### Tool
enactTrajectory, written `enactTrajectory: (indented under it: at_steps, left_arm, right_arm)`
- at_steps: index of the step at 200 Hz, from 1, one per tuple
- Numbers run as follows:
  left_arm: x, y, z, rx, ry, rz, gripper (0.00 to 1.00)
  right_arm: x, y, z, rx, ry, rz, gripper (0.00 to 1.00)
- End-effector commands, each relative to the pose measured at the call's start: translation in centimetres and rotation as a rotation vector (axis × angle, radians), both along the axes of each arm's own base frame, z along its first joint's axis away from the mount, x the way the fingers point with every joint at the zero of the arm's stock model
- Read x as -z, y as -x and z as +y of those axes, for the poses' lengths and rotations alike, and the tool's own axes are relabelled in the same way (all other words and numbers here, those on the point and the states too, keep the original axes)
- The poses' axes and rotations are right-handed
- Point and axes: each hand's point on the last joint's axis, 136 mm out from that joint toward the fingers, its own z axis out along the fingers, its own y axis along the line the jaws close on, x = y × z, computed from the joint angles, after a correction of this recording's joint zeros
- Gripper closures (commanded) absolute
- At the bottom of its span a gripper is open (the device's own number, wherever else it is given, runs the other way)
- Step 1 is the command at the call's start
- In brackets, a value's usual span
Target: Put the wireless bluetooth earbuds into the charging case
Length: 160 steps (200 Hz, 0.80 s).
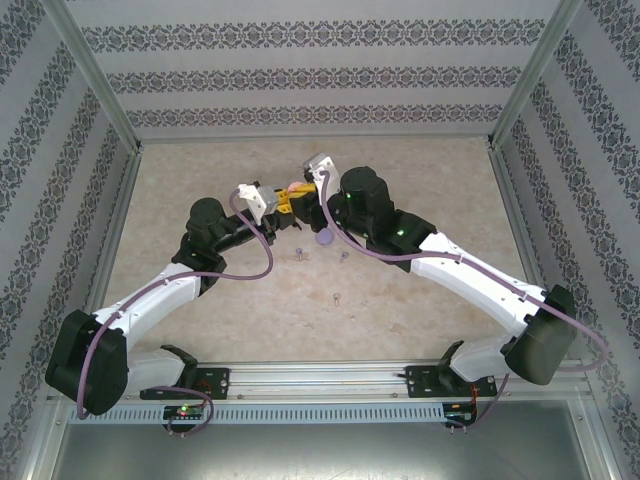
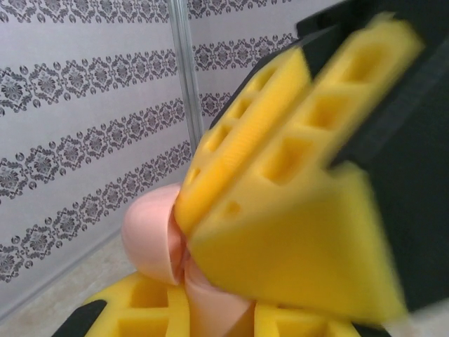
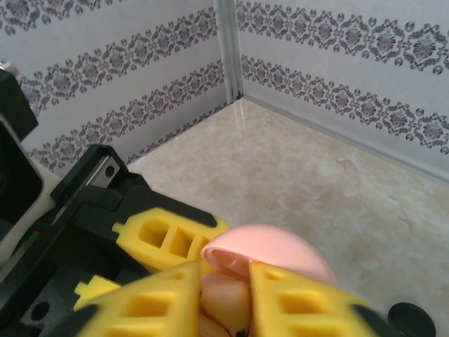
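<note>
The pink charging case (image 2: 151, 235) is held up off the table at the back middle, its domed lid (image 3: 273, 249) swung open. My left gripper (image 2: 217, 312) is shut on the case's lower half, and its yellow fingers (image 2: 140, 305) flank it. My right gripper (image 3: 226, 270) hovers right over the case's mouth with its jaws apart. The pale pink inside of the case shows in the gap, and I cannot make out a bud there. Both grippers meet at the case (image 1: 297, 187). Three tiny earbuds (image 1: 299, 252) lie loose on the table nearer the arms, one (image 1: 343, 257) to the right and one (image 1: 337, 298) closer in.
A round purple disc (image 1: 325, 238) lies on the table just in front of the right arm's wrist. Patterned walls close in the back and both sides, with a metal post (image 3: 228, 49) in the far corner. Beige tabletop (image 3: 337, 175) stretches beyond the case.
</note>
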Motion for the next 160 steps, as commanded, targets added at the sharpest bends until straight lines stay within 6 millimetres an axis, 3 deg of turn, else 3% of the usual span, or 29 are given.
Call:
enactTrajectory:
  at_steps: [1,30,51,85,106,126,144,160]
  left_arm:
    - [-5.6,1.5,-0.2,0.028,0.078,-0.154,1.0]
    - [-4.8,1.1,-0.1,0.012,0.08,-0.139,1.0]
    - [-4.5,0.9,-0.1,0.004,0.087,-0.133,1.0]
    - [-4.4,1.0,0.1,-0.001,0.094,-0.136,1.0]
    - [-4.4,1.0,0.2,-0.006,0.094,-0.139,1.0]
    - [-4.3,1.0,0.3,-0.015,0.091,-0.14,1.0]
    - [-4.2,0.6,0.7,-0.053,0.094,-0.139,1.0]
    - [-4.1,0.3,1.2,-0.087,0.099,-0.149,1.0]
  right_arm:
    - [2.0,0.4,-0.2,-0.008,0.031,0.113,0.52]
    - [-1.9,-0.5,-2.9,0.099,-0.103,0.133,0.37]
    - [-4.2,-0.8,-5.7,0.185,-0.193,0.149,0.35]
    - [-4.7,-1.0,-10.3,0.318,-0.28,0.215,0.3]
    - [-2.3,-1.1,-12.3,0.406,-0.268,0.292,0.3]
    - [1.2,-1.2,-13.6,0.491,-0.224,0.397,0.31]
    - [5.6,-0.9,-14.0,0.556,-0.145,0.523,0.32]
    - [10.7,0.0,-13.8,0.592,-0.044,0.65,0.35]
